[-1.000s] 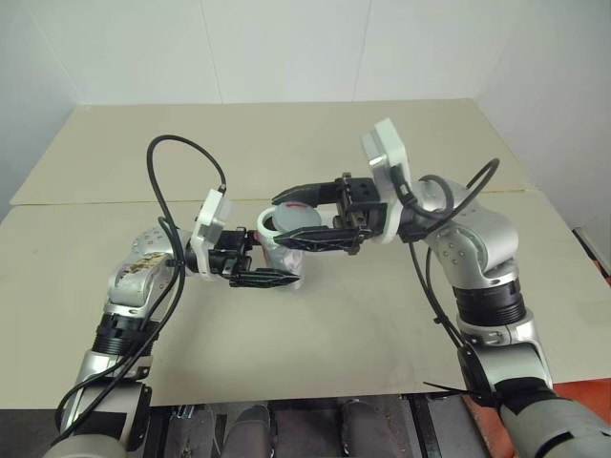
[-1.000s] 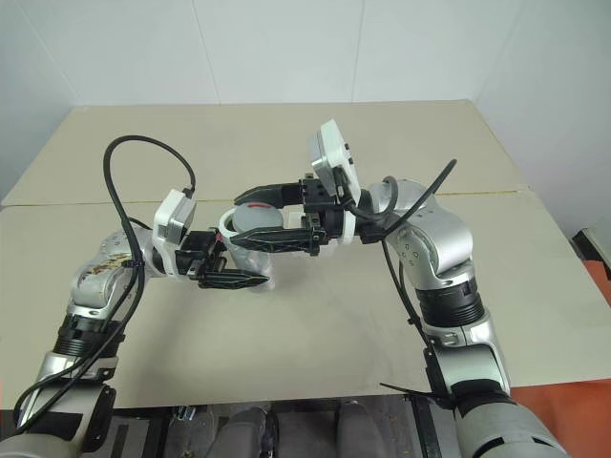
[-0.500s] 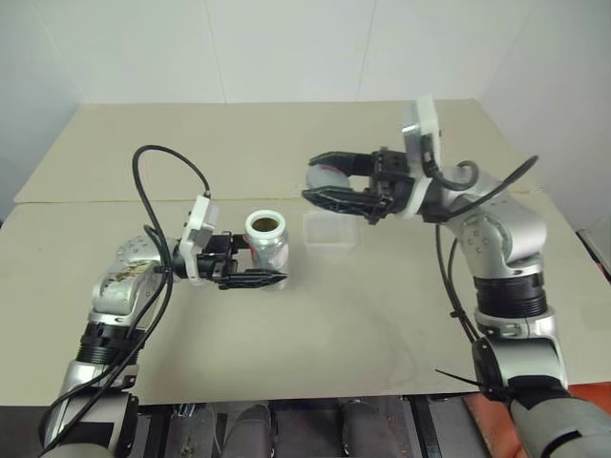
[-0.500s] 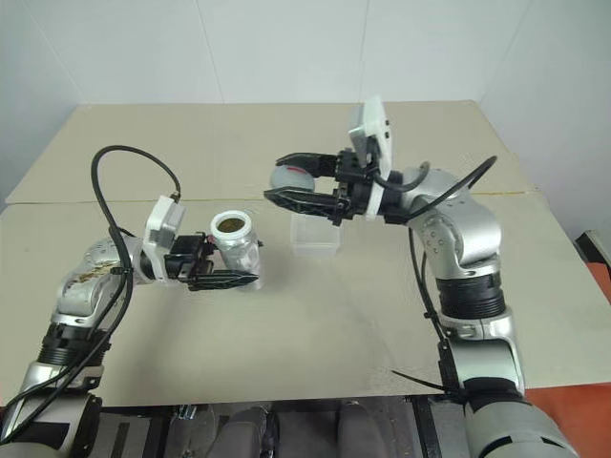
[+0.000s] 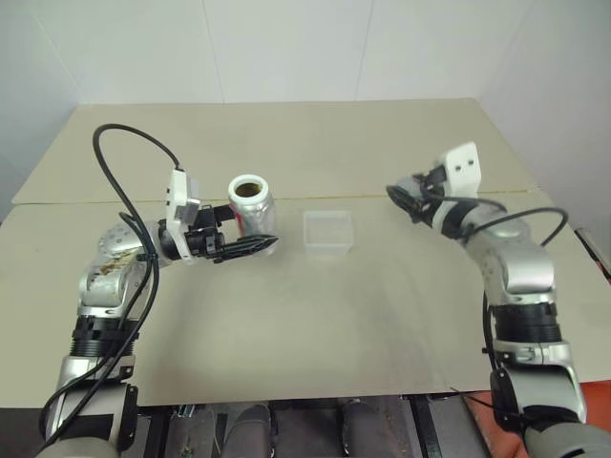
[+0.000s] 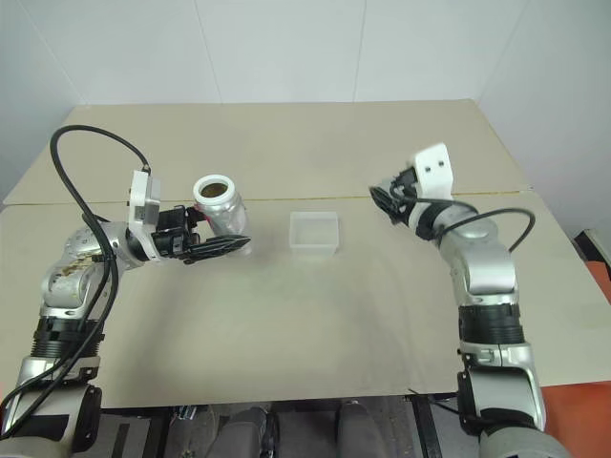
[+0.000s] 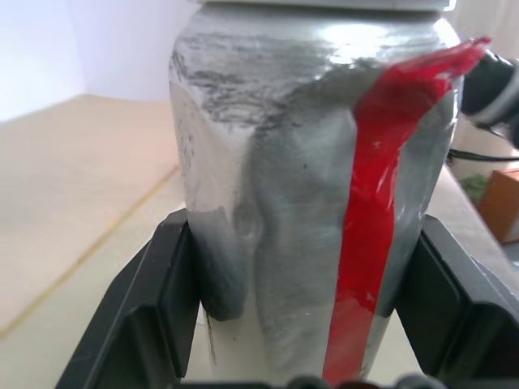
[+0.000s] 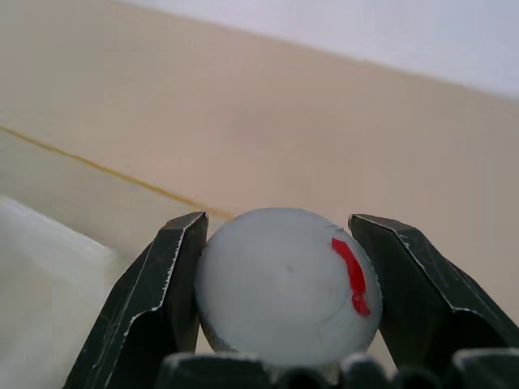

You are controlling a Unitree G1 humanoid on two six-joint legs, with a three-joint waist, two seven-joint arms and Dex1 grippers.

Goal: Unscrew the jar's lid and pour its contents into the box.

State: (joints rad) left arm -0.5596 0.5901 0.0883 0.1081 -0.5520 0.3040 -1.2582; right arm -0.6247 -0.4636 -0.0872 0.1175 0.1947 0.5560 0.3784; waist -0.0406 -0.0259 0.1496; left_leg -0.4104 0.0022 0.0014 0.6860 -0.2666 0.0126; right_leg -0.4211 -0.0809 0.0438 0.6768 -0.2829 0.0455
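Note:
The jar [image 5: 252, 212], a silvery cylinder with a red stripe [image 7: 377, 203] down its side, is held above the table with its mouth up and uncovered. Its inside looks golden-brown, and I cannot make out the contents. My left gripper [image 5: 256, 231] is shut on the jar's body, with one finger [image 7: 150, 308] on each side. The lid [image 8: 288, 284], round and grey with a small red mark, sits between the fingers of my right gripper [image 5: 402, 197], which is held to the right of the box. The box [image 5: 327, 232], a clear shallow tray, lies on the table between the two grippers.
The beige table [image 5: 315, 315] runs wide on all sides, with a seam [image 5: 115, 200] crossing it behind the box. White walls close it in at the back and on both sides.
My right gripper lifted the lid off the jar and swung it far right, past the box. My left gripper moved the jar a little left, away from the box.

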